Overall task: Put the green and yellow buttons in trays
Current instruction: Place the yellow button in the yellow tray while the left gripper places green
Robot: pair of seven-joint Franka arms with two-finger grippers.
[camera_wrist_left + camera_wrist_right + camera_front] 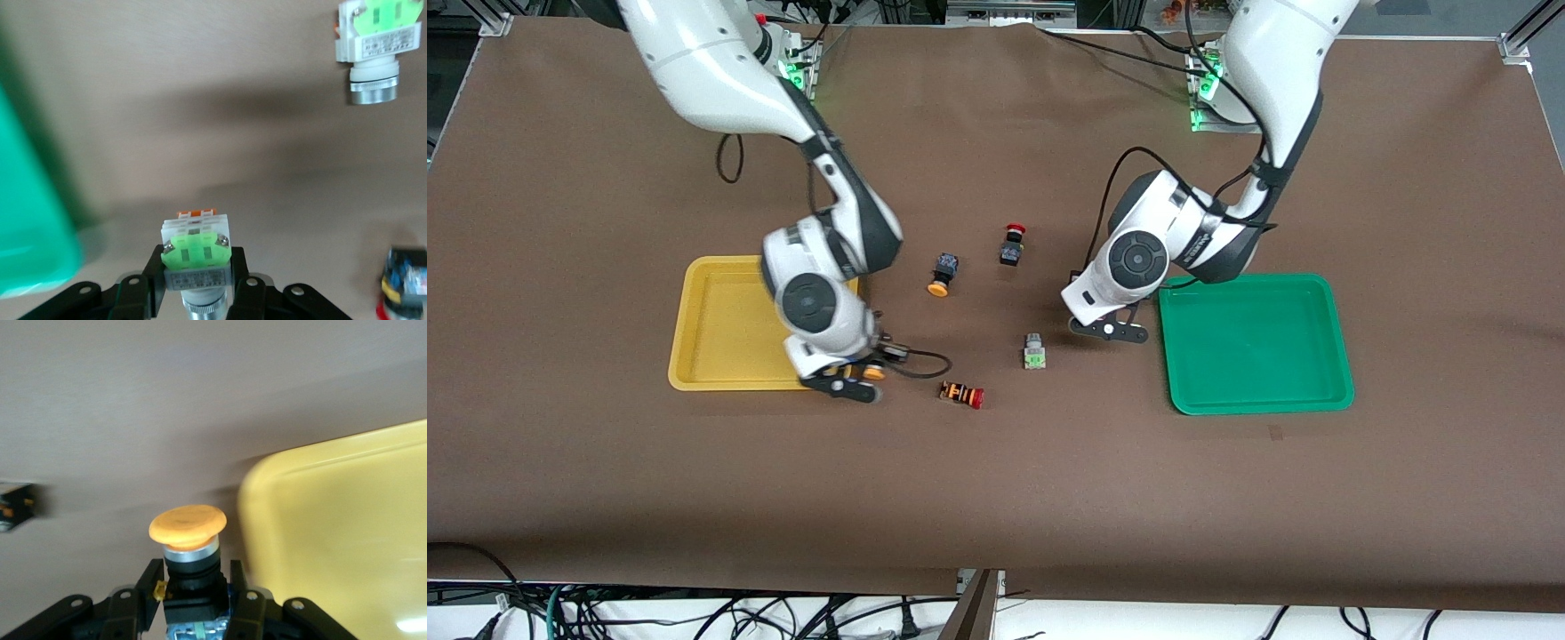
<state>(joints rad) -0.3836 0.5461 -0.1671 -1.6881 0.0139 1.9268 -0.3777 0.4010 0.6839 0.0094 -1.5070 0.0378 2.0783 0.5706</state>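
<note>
My right gripper (845, 380) is shut on a yellow button (188, 540), a black body with an orange-yellow cap (871, 373), just beside the yellow tray's (720, 324) corner. The tray also shows in the right wrist view (347, 533). My left gripper (1110, 327) is shut on a green button (197, 257), over the table between a second green button (1034, 352) and the green tray (1254, 342). The held green button is hidden in the front view. The second green button (370, 50) and the green tray (33, 227) also show in the left wrist view. A second yellow button (943, 274) lies mid-table.
A black switch with a red cap (1012, 244) stands farther from the camera than the loose green button. An orange-and-black striped switch with a red cap (962, 394) lies near the right gripper. Both trays hold nothing.
</note>
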